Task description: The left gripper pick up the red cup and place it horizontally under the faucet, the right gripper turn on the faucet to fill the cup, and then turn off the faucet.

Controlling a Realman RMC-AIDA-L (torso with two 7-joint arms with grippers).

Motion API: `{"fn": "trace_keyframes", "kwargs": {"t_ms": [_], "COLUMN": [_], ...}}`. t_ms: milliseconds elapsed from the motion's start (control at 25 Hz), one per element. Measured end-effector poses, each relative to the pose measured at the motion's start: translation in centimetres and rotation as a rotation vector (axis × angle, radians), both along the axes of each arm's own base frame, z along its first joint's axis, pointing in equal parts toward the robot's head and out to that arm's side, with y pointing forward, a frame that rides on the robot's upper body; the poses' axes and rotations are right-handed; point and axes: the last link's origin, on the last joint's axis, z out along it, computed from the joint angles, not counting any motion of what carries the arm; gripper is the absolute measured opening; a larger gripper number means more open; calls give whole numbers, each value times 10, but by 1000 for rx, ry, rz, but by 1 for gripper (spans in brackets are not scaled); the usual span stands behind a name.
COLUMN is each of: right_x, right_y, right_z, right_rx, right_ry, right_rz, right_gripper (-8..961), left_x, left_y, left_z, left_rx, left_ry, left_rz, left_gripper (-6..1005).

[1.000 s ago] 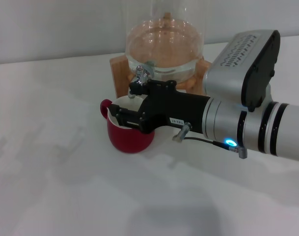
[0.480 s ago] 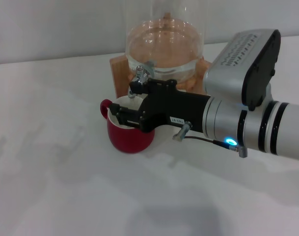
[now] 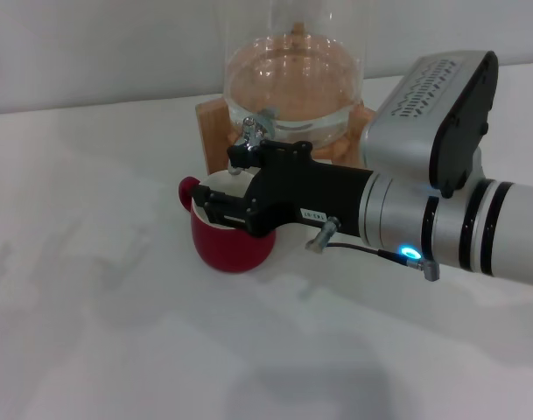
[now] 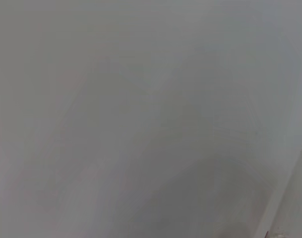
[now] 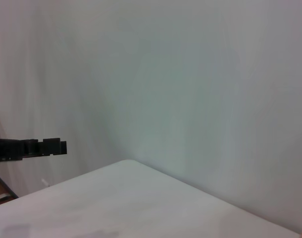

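The red cup (image 3: 229,247) stands upright on the white table, its handle (image 3: 187,188) pointing left, right below the chrome faucet (image 3: 251,136) of the glass dispenser (image 3: 292,83). My right gripper (image 3: 224,181) reaches in from the right over the cup's mouth. It is open, with one finger (image 3: 241,155) up against the faucet's spout and the other (image 3: 215,206) over the cup's near rim. Most of the cup's white inside is hidden by the gripper. No water stream shows. The left gripper is out of view, and its wrist view shows only a bare grey surface.
The dispenser sits on a light wooden stand (image 3: 212,131) at the back. My thick silver-white right arm (image 3: 441,219) crosses the right side above the table (image 3: 117,332). The right wrist view shows the wall, a table corner (image 5: 126,198) and a black finger (image 5: 29,148).
My right gripper has stayed in place at the faucet. The cup has not moved.
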Motion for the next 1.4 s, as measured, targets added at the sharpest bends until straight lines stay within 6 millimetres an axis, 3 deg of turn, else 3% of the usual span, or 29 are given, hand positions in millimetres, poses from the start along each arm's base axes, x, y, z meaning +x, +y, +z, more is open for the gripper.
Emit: {"fn": "trace_keyframes", "kwargs": {"t_ms": [1400], "right_x": [21], "right_y": [9], "right_z": [15], "right_rx": [57], "right_ry": [-10], "right_rz": [-68], "right_gripper": [652], "left_x": [1], "left_y": [-4], "left_z": [-1], "left_rx": [-13], "left_ry": [-6], "left_rz": [-12], "left_gripper": [863]}}
